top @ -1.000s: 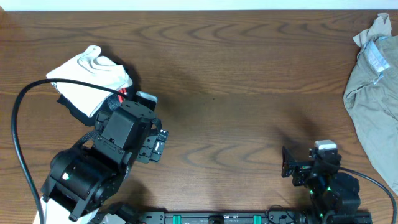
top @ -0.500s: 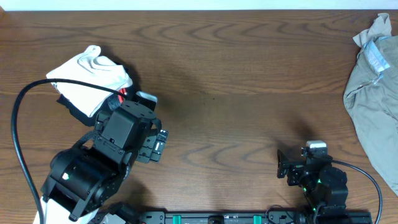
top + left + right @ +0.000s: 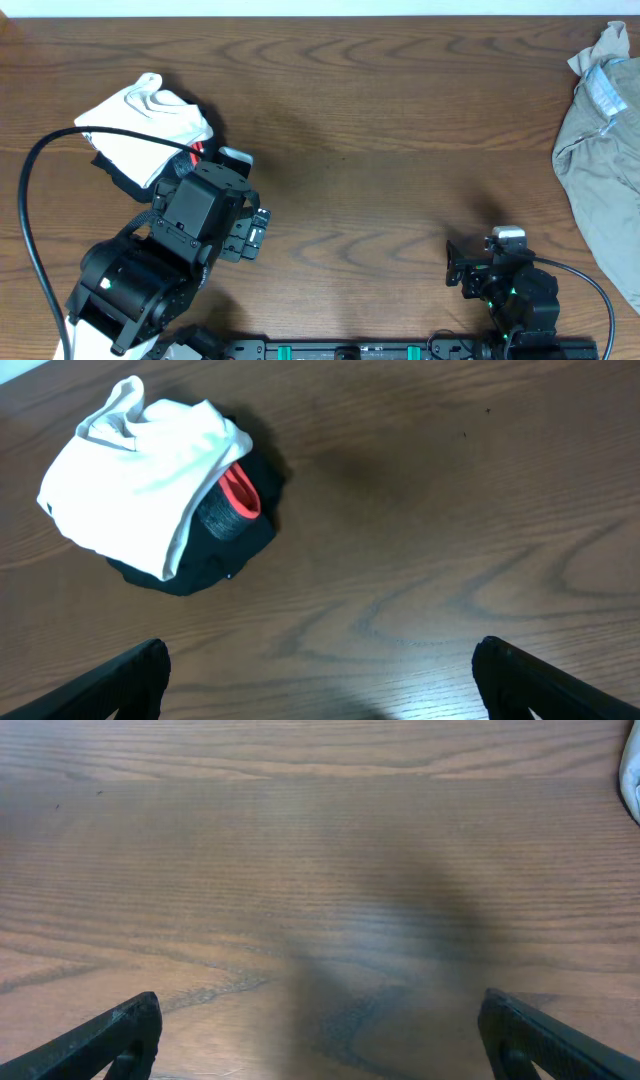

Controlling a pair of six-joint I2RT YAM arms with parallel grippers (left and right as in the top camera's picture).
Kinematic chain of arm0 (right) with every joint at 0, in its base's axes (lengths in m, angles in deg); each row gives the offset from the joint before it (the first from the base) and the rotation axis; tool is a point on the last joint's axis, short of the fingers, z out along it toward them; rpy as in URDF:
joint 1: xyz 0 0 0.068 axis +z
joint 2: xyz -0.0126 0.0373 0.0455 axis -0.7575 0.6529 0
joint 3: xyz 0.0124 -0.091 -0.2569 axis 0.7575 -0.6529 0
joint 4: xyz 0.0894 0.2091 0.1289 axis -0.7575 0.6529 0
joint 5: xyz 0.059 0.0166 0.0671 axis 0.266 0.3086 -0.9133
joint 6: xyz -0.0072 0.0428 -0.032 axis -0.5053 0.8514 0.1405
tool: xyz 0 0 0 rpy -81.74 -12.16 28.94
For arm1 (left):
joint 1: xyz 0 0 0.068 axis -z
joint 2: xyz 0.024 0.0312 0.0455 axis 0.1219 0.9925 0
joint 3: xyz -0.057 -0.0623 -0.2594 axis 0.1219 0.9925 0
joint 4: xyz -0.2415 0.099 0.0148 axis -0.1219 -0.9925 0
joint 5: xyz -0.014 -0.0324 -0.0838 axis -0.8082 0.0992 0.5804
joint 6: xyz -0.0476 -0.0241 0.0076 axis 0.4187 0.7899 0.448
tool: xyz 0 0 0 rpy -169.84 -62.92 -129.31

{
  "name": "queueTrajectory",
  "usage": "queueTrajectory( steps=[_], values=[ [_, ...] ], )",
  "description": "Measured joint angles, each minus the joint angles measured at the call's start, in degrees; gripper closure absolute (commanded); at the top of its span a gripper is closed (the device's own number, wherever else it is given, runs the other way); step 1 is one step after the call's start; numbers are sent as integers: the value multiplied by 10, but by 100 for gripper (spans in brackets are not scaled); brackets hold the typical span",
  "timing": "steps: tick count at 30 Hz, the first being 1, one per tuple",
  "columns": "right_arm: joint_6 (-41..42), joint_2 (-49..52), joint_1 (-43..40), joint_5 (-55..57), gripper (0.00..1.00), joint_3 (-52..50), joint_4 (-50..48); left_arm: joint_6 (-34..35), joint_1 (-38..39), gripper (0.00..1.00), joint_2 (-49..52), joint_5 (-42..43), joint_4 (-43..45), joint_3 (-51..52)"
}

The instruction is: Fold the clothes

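Right tool [image 3: 320, 1020] has shifted slightly left, spread wide; left tool [image 3: 320, 660], equally wide, faces the bundled white fabric T-shirt [image 3: 140, 470].

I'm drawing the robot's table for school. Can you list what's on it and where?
white fabric T-shirt: bundled, far left, lying on top
black garment with grey-and-red band: under the T-shirt, mostly covered
khaki-beige crumpled garment: right edge, partly out of view
left fingers: open, empty, near the T-shirt
right fingers: open, empty, over bare brown wooden table
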Motion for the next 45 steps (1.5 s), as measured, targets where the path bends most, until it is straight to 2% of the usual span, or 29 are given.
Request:
queueTrajectory(
  steps=[5, 8, 10, 11, 14, 19, 23, 32, 37, 45],
  values=[
    [0, 0, 0, 0, 1, 0, 0, 0, 0, 2, -3, 0, 1, 0],
    [0, 0, 0, 0, 1, 0, 0, 0, -5, 2, -22, 1, 62, 12],
    [0, 0, 0, 0, 1, 0, 0, 1, -25, 2, -47, 5, 155, 38],
    [0, 0, 0, 1, 1, 0, 0, 1, -54, 2, -73, 15, 230, 70],
    [0, 0, 0, 2, 1, 0, 0, -14, -126, 2, -123, 74, 405, 162],
    [0, 0, 0, 2, 1, 0, 0, -27, -221, 2, -206, 166, 647, 325],
    [0, 0, 0, 2, 1, 0, 0, -29, -256, 2, -279, 204, 787, 419],
    [0, 0, 0, 2, 1, 0, 0, -30, -281, 2, -389, 226, 1026, 561],
    [0, 0, 0, 2, 1, 0, 0, -31, -285, 2, -438, 227, 1116, 630],
    [0, 0, 0, 2, 1, 0, 0, -31, -304, 2, -526, 228, 1143, 708]
  ],
)
